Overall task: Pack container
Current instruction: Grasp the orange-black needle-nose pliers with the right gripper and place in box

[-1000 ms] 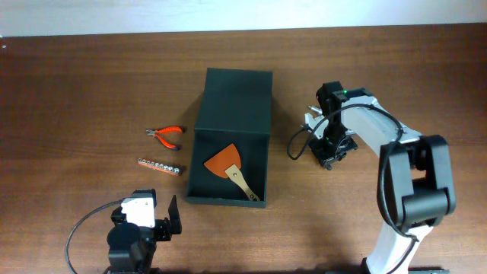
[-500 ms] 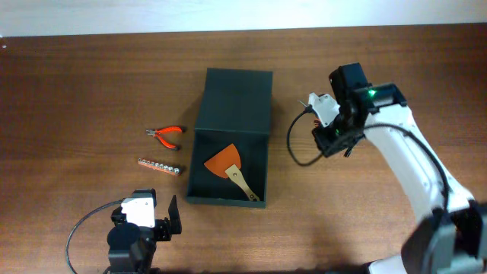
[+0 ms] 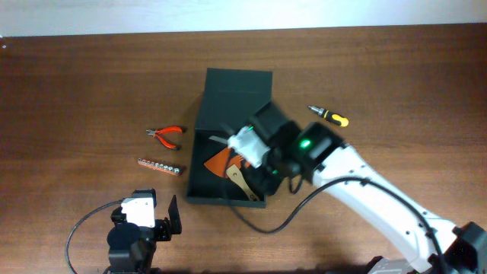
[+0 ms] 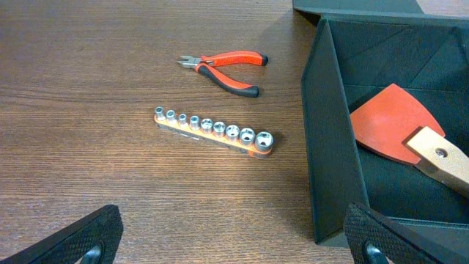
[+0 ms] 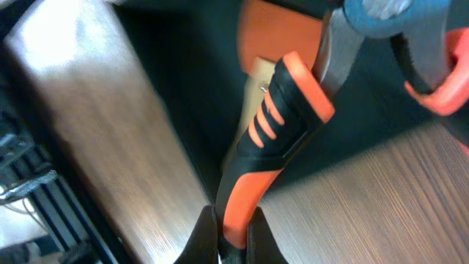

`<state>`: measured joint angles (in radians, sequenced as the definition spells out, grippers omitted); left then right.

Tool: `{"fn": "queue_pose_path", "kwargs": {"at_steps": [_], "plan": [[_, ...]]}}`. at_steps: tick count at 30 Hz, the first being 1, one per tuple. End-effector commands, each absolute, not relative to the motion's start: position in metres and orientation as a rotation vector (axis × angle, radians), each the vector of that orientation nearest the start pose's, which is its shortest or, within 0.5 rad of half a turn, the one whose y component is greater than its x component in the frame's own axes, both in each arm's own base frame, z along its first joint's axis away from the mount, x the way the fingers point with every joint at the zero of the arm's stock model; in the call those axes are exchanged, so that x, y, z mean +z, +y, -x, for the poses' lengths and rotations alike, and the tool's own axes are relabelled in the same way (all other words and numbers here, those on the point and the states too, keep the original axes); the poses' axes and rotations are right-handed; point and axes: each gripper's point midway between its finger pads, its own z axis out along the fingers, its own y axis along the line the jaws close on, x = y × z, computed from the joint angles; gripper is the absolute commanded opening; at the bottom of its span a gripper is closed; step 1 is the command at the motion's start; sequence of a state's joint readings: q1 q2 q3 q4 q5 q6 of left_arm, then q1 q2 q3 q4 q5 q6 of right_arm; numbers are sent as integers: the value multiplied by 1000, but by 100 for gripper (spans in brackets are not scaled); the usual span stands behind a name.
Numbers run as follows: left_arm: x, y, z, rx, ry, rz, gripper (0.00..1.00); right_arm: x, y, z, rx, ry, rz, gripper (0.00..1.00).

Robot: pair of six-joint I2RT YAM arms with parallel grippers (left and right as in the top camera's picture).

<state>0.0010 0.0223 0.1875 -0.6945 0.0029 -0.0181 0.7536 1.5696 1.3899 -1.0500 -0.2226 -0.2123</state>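
A dark green-black matte rectangular container (image 3: 232, 95) sits open on a brown wooden table (image 3: 76, 91), directly under the right end effector (image 5: 233, 242). That end effector is clamped narrow on the handle of an orange-and-black tool with a grey metal head (image 5: 282, 117). The right arm hides part of the box interior and part of an orange scraper with a wooden handle (image 4: 399, 132) lying inside.

The left end effector (image 4: 231, 235) is spread wide and holds nothing. Ahead of it lie red-handled pliers (image 4: 223, 64) and an orange rail of nine silver sockets (image 4: 212, 130), with the container just to their right.

A second ago the right end effector was over the table to the right of the box; it has swung across. A black-and-yellow screwdriver (image 3: 329, 115) now shows there.

Count: one container, one scraper, one pliers, one rail, one screwdriver, one held tool.
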Motion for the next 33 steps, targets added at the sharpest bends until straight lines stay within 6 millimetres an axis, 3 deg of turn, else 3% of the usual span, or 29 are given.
{"fn": "queue_pose_path", "kwargs": {"at_steps": [1, 9, 16, 22, 23, 25, 33], "plan": [[94, 2, -200, 8, 2095, 7, 99, 162, 291, -228, 467, 2457, 1408, 4], [94, 2, -200, 8, 2095, 7, 99, 116, 310, -234, 461, 2516, 1466, 4], [94, 2, -200, 8, 2095, 7, 99, 76, 312, -235, 437, 2606, 1499, 4], [94, 2, -200, 8, 2095, 7, 99, 53, 314, -236, 423, 2646, 1513, 4], [94, 2, -200, 8, 2095, 7, 99, 51, 314, -237, 422, 2650, 1513, 6], [94, 2, -200, 8, 2095, 7, 99, 48, 314, -238, 416, 2650, 1511, 22], [94, 2, -200, 8, 2095, 7, 99, 45, 301, -254, 243, 2640, 1488, 41]]}}
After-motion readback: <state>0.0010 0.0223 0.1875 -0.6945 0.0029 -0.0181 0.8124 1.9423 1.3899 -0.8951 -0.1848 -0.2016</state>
